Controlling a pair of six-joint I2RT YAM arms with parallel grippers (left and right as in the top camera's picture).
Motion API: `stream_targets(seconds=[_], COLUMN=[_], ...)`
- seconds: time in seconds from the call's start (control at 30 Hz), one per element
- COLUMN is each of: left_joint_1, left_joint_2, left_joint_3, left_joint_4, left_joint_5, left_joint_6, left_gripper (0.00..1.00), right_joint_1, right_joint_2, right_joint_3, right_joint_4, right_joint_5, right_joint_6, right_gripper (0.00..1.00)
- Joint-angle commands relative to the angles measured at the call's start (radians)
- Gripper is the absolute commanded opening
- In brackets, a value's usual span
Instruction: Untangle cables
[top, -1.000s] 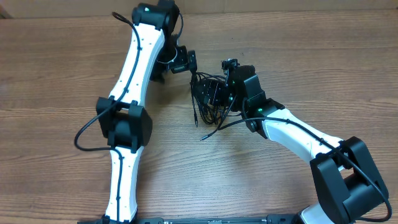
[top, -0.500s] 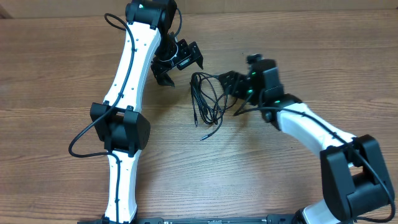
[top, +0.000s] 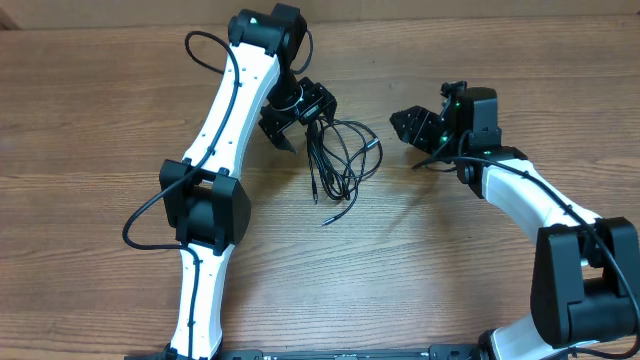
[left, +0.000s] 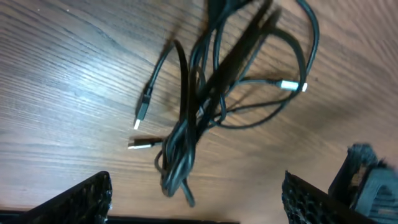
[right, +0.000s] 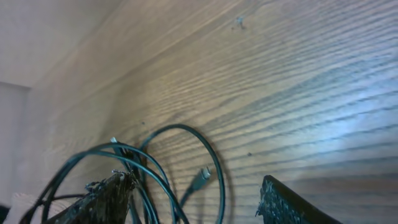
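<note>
Cables in loose tangle on table

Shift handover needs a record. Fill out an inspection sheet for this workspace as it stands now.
Surface: wooden table, bare grain, no spills seen.
Job's things: black cables in one tangled bundle on the table, with several plug ends sticking out.
Clutter: nothing seen.
Grippers: left gripper open, over the bundle's far end, nothing held. Right gripper open and empty, apart from the bundle on its left side.
Cables: thick arm wires loop off both arms.
Surroundings: pale strip beyond the table's far edge; nothing else seen.
</note>
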Motion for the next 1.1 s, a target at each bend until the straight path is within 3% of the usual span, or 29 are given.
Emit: stream_targets(seconds=[0.0, 0.07, 0.2, 0.73, 1.07], left_joint_1=[0.005, 0.005, 0.005, 0.003, 0.003], left_joint_2=[-0.015, -0.015, -0.015, -0.015, -0.015], left_joint_3=[-0.010, -0.010, -0.010, -0.046, -0.092], left_joint_4=[0.015, 0.019, 0.021, 0.040, 0.087], left_joint_5=[-0.020, -0.031, -0.097, -0.127, -0.091], left_joint_6=[-0.065, -0.078, -0.148, -0.209, -0.211], left_gripper=[0.88, 0.88, 0.66, 0.70, 0.55], right_joint_1=[-0.002, -0.002, -0.002, -0.002, -0.002], right_joint_2=[0.000, 0.000, 0.000, 0.000, 0.000], right_joint_3=[0.008, 0.008, 0.008, 0.008, 0.008], right_joint_4=[-0.004, -0.004, -0.004, -0.004, -0.004], right_joint_5=[-0.026, -0.026, -0.027, -0.027, -0.026], right_joint_6=[-0.048, -0.047, -0.047, -0.047, -0.047], right_gripper=[0.66, 0.66, 0.66, 0.66, 0.66])
